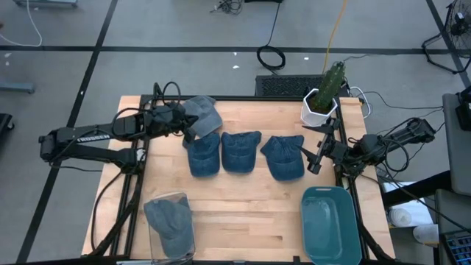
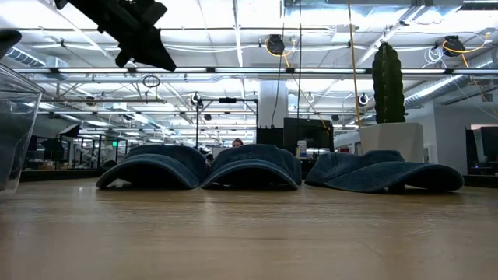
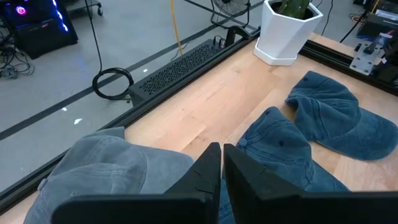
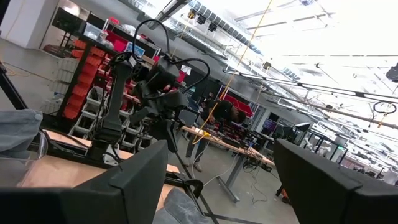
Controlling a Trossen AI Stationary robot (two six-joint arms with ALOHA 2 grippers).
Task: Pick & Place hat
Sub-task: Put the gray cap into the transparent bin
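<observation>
The left claw (image 1: 185, 120) is shut and empty in the air above the desk; a grey hat (image 1: 204, 114) lies on the desk (image 1: 250, 199) just behind the row of three blue hats (image 1: 242, 153), by that row's left end. In the left wrist view the grey hat (image 3: 106, 167) lies at the lower left, apart from the shut fingers (image 3: 208, 168).

A clear bin (image 1: 171, 234), well in front of the row at the desk's left near corner, already holds another grey hat, so it is the likely goal. The next move would call for gripping a hat before swinging the arm back and over the bin.

The left arm reaches in high and nearly level from the desk's left side. The right claw (image 1: 318, 153), released and empty, waits just right of the row.
</observation>
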